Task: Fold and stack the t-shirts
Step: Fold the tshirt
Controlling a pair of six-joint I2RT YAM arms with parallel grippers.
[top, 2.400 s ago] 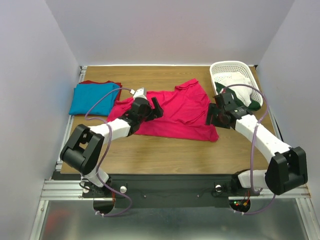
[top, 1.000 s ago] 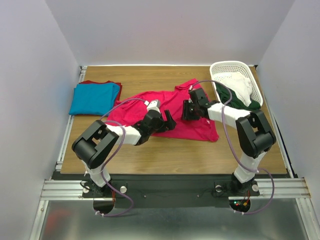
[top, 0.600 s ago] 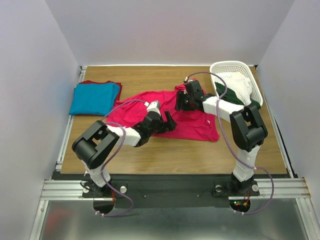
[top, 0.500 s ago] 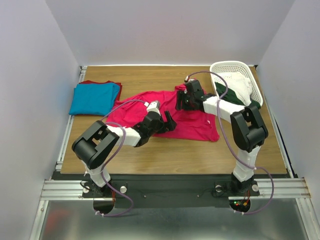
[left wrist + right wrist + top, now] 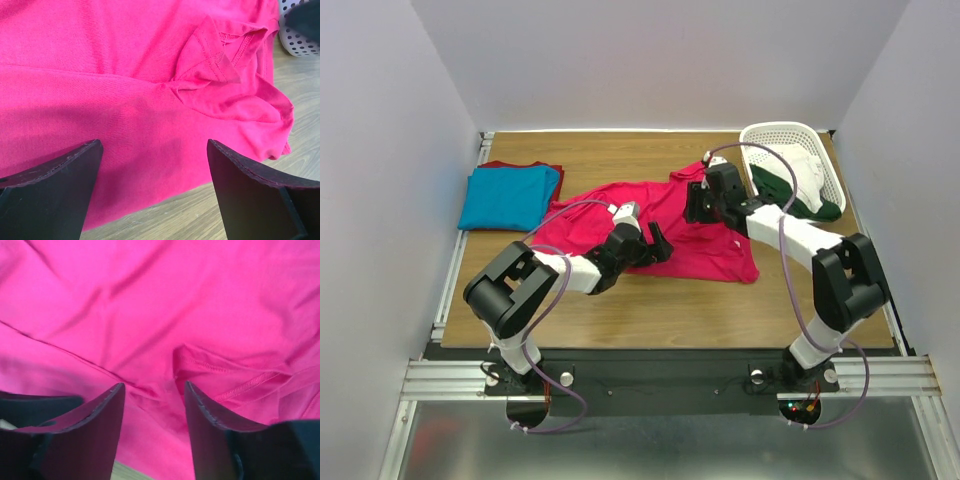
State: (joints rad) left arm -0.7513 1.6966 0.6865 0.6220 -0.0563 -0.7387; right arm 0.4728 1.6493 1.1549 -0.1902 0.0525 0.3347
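Far left of the wooden table there's a folded turquoise t-shirt lying on top of a dark red one. The crimson-pink t-shirt is spread out rumpled across the middle, with the left gripper low over its near-left part, claw released and spread wide, nothing in it. Over by the shirt's far right corner, the right gripper has its fingers parted above a stitched fold, not pinching anything, just beside the white lattice basket.
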